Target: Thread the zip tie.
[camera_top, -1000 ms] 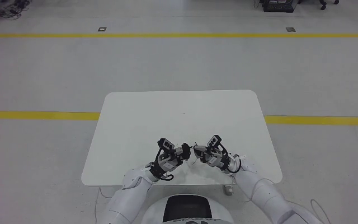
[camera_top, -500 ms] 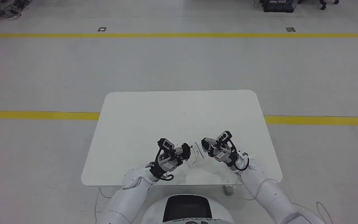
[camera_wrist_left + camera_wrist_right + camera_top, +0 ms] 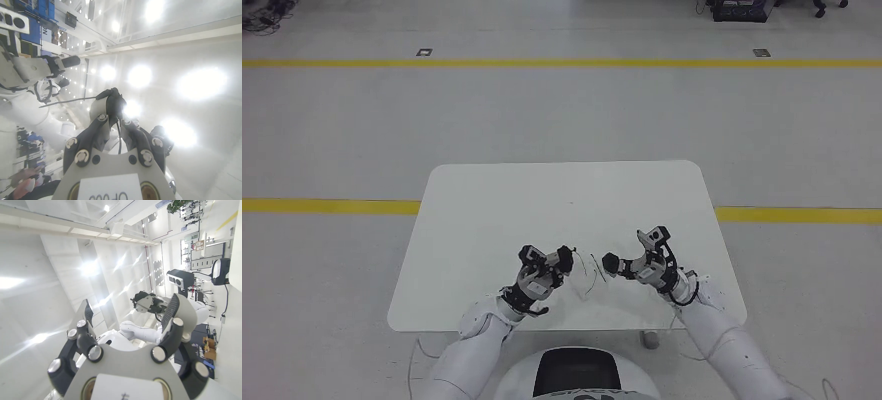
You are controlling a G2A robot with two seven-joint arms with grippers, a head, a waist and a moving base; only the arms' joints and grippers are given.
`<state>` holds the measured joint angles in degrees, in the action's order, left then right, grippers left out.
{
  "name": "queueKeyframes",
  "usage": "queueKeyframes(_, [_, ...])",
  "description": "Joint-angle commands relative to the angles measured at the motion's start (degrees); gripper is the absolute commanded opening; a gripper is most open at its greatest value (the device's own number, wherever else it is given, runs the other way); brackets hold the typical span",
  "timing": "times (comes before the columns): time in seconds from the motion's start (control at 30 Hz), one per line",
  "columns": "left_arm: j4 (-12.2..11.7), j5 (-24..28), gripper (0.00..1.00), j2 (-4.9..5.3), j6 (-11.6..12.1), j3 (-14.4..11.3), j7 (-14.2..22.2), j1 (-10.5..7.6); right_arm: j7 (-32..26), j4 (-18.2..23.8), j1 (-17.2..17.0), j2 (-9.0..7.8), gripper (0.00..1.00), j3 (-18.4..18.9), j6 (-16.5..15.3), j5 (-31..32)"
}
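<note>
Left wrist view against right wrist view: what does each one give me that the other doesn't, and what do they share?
Left wrist view: the zip tie, its thin strap sticking out sideways from the left gripper, jaws shut on it. Right wrist view: the right gripper close up, jaws wide apart, nothing between them. Shared: each shows the other arm's gripper farther off.
</note>
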<state>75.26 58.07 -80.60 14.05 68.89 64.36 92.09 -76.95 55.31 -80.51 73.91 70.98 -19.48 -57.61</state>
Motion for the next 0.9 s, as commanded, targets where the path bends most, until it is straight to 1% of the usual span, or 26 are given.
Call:
queueKeyframes(0.0, [1.28,2.72,0.00,0.16,-2.04,0.35,0.80,0.59,0.52,4.65,-2.84,0.02,1.00,3.72,0.00,1.66])
queueKeyframes(0.07, [2.84,3.51,0.00,0.43,-2.68,0.78,1.54,1.38,1.24,8.88,-5.79,0.29,1.00,6.87,0.00,3.24])
queueKeyframes(0.13, [4.47,4.17,0.00,0.66,-3.32,1.04,2.20,2.22,1.91,12.16,-7.85,0.64,1.00,9.18,0.00,4.76])
queueKeyframes(0.17, [5.17,4.08,0.00,0.79,-3.48,1.21,2.28,2.65,2.18,13.47,-8.78,0.86,1.00,10.00,0.00,5.59])
queueKeyframes(0.2, [6.37,3.94,0.00,0.97,-3.90,1.32,2.70,3.22,2.25,14.97,-9.75,1.14,1.00,10.74,0.00,7.12])
queueKeyframes(0.23, [7.09,3.85,0.00,1.12,-4.23,1.51,2.90,3.63,2.87,15.45,-10.17,1.29,1.00,11.22,0.00,7.58])
queueKeyframes(0.87, [7.09,3.85,0.00,1.12,-4.23,1.51,2.90,3.63,2.87,15.45,-10.17,1.29,1.00,11.22,0.00,7.58])
